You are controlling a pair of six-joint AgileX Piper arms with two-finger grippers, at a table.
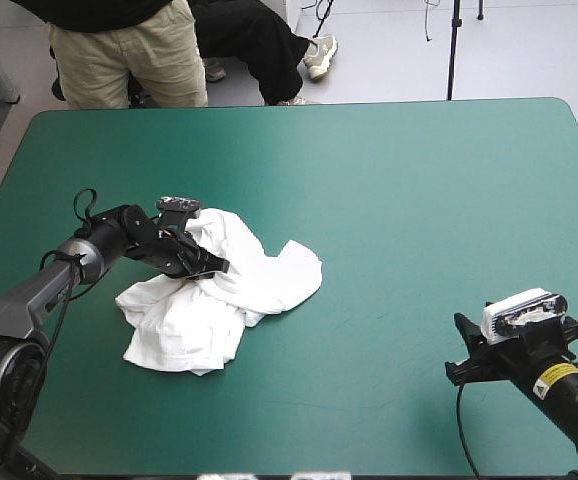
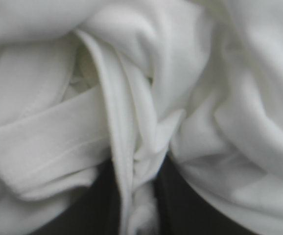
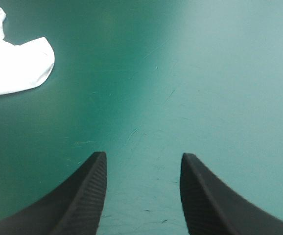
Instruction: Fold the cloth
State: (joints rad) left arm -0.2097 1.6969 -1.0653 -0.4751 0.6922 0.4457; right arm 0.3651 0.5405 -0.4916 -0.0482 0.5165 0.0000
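Observation:
The white T-shirt [image 1: 269, 275] lies in a crumpled heap on the left half of the table, one sleeve end pointing right. My left gripper [image 1: 216, 267] is low on the heap's upper left part. In the left wrist view its black fingers [image 2: 90, 208] are nearly together with a bunched fold of the T-shirt [image 2: 229, 98] pinched between them. My right gripper [image 1: 459, 350] hovers near the front right of the table, well apart from the cloth. In its own view the right gripper [image 3: 142, 155] stands open over bare cover, with the T-shirt's sleeve [image 3: 19, 68] far ahead to one side.
Teal-green cover [image 1: 419, 200] stretches between the heap and my right gripper and on to the far and right edges.

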